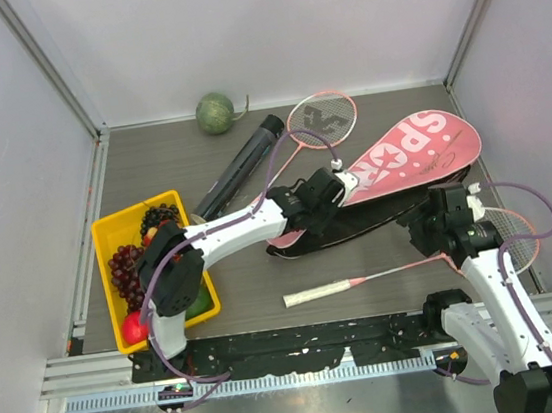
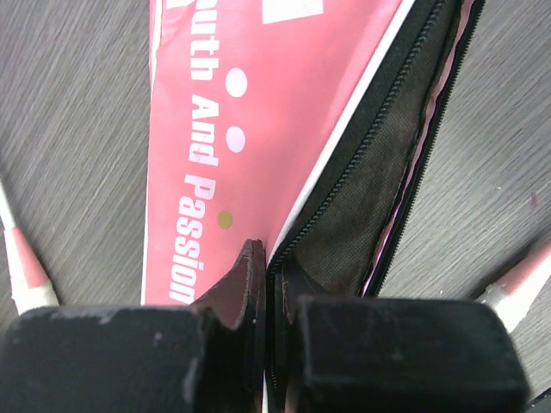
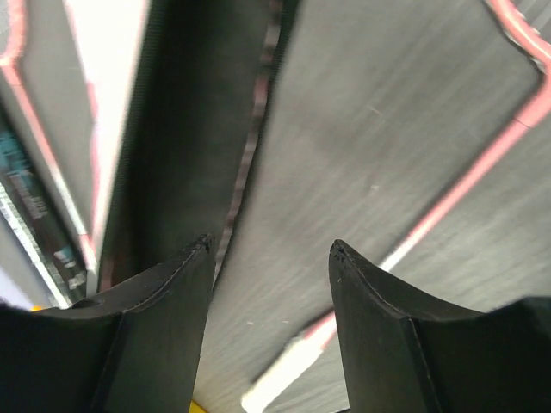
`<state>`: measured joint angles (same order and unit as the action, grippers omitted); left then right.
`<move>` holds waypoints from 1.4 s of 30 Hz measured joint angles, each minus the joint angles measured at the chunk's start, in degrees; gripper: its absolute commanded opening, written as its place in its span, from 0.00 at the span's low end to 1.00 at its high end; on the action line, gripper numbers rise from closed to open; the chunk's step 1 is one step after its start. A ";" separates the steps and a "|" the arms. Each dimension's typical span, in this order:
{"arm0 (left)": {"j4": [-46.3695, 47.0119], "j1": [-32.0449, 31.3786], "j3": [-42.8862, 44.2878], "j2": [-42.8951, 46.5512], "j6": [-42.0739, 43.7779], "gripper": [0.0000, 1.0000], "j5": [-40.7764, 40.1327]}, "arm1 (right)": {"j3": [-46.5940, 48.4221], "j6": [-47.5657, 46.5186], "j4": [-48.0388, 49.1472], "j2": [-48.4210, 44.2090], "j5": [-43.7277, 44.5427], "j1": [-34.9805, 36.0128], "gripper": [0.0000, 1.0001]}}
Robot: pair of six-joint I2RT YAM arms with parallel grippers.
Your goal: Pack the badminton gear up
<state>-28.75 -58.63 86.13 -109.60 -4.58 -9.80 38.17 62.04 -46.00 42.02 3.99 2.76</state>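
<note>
The middle is blocked by the pink bag (image 1: 411,155) and a racket (image 1: 319,293), the left by a fruit tray (image 1: 108,232); bare worktop (image 1: 144,157) is left far left.

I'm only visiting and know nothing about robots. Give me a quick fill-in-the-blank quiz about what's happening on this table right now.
1. The left tool is clamped on the zipper edge of the ____ bag.
2. The right tool hangs ____ over the table, holding nothing.
3. The grapes lie in a ____ tray.

Missing words: pink; open; yellow
</note>
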 measured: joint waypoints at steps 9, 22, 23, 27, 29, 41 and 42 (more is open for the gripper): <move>-7.34 0.46 1.99 0.83 -5.03 0.00 -0.76 | -8.94 3.37 -5.55 4.24 1.81 0.00 0.55; -7.13 0.68 -3.96 7.21 -12.07 0.00 0.63 | -11.63 8.63 -4.00 13.66 3.06 0.02 0.47; -7.13 0.63 -3.96 7.34 -12.07 0.00 0.61 | -11.39 8.72 -3.98 14.27 3.13 0.00 0.44; -7.10 0.50 -3.98 8.33 -12.02 0.00 0.28 | -10.51 9.01 -3.21 16.61 3.50 0.00 0.40; -7.10 0.46 -3.98 8.50 -12.00 0.00 0.02 | -9.79 8.98 -2.71 18.18 3.65 0.02 0.26; -6.84 0.35 -4.13 8.50 -12.59 0.00 -0.66 | -12.11 5.40 6.56 15.17 4.46 0.11 0.05; -6.73 0.33 -4.22 8.50 -12.68 0.00 -0.76 | -12.70 4.33 7.13 13.57 4.50 0.11 0.06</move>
<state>-35.48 -58.30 81.91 -101.10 -17.26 -10.57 25.47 66.37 -38.87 55.59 8.49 2.87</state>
